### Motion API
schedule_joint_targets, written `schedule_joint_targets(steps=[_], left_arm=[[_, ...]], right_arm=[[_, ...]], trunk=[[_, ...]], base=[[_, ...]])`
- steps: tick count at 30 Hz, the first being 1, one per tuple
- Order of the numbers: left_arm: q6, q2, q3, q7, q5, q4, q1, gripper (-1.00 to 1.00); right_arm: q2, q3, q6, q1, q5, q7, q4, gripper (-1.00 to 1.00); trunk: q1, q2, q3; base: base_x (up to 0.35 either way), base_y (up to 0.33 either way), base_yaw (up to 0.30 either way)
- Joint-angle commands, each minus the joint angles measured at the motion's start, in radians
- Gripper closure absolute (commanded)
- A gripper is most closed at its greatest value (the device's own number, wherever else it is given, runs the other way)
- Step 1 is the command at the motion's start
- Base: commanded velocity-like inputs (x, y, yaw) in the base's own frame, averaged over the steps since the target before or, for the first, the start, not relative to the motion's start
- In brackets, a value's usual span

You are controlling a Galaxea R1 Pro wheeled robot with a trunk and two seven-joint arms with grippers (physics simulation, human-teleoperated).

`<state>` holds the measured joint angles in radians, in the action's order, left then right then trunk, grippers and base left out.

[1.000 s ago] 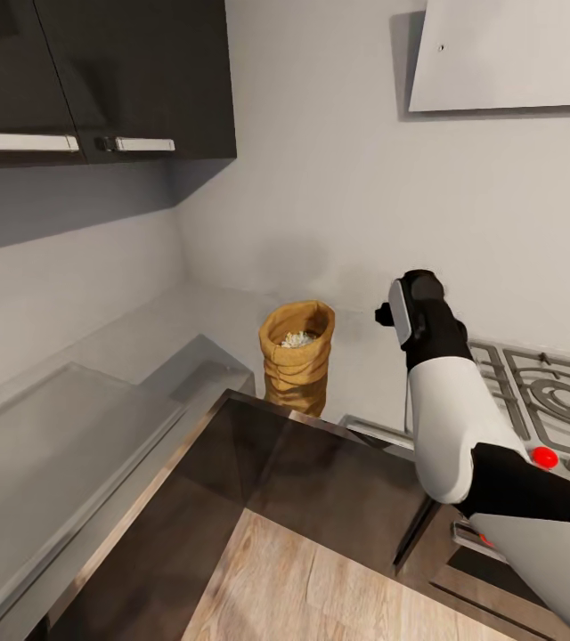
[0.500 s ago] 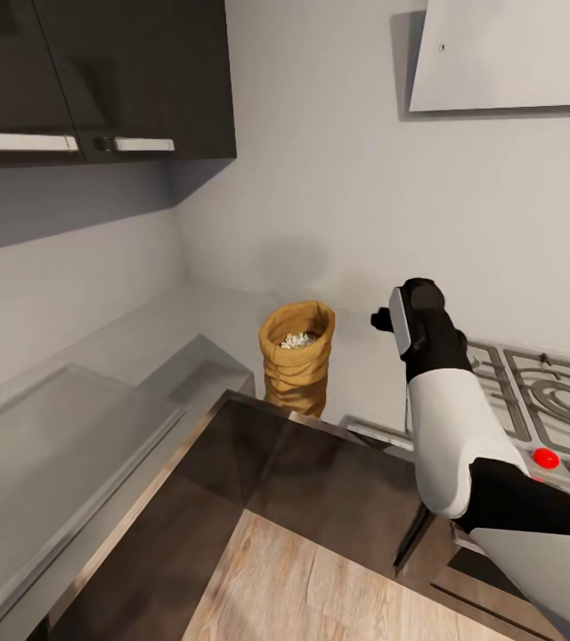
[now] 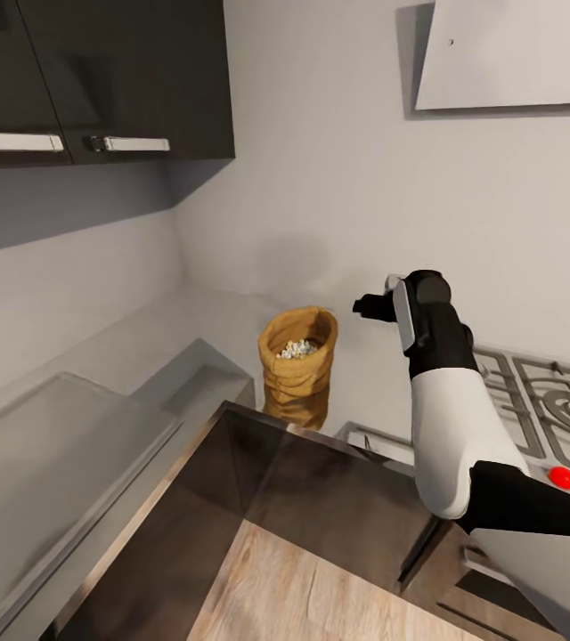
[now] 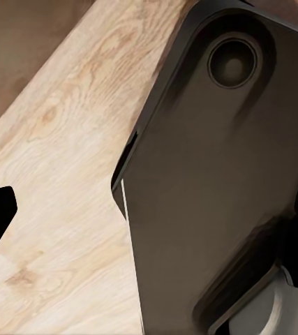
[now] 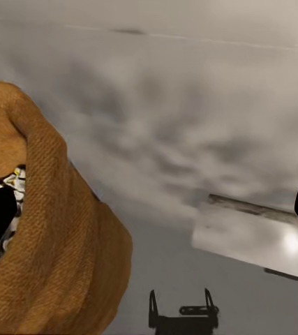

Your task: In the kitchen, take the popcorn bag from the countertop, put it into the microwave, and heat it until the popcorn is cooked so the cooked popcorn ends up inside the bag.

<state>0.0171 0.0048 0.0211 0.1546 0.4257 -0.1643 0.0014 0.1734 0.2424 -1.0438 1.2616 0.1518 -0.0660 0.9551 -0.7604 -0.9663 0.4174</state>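
Grey countertop (image 3: pixel 187 334) runs into the kitchen corner under dark wall cabinets (image 3: pixel 98 80). My right gripper (image 3: pixel 370 305) hangs with its fingers spread wide, just right of the popcorn bag (image 3: pixel 298 361), not touching it. Popcorn (image 3: pixel 296 349) shows inside its rolled rim. Farther right lies the stove (image 3: pixel 552 409). Whether my left gripper is open, I cannot tell.

The right arm (image 3: pixel 450 427) reaches far forward, its right gripper (image 3: pixel 367 305) pointing left with fingers spread apart
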Motion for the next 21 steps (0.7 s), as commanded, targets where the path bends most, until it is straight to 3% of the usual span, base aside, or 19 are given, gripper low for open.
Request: schedule_joint_targets(steps=[1,11,21], left_arm=[[0.001,0.000,0.002,0.002,0.002,-0.001,0.000,-1.00],[0.001,0.000,0.002,0.002,0.002,-0.001,0.000,-1.00],[0.001,0.000,0.002,0.002,0.002,-0.001,0.000,-1.00]], right_arm=[[0.001,0.003,-0.003,0.001,0.002,-0.001,0.001,-1.00],[0.001,0.003,-0.003,0.001,0.005,-0.004,0.001,-1.00],[0.001,-0.001,-0.003,0.001,0.008,-0.011,-0.002,-1.00]], trunk=[[0.000,-0.001,0.001],[0.000,-0.001,0.001],[0.000,-0.001,0.001]], base=[[0.012,0.000,0.092],[0.001,0.000,0.257],[0.000,0.000,0.035]])
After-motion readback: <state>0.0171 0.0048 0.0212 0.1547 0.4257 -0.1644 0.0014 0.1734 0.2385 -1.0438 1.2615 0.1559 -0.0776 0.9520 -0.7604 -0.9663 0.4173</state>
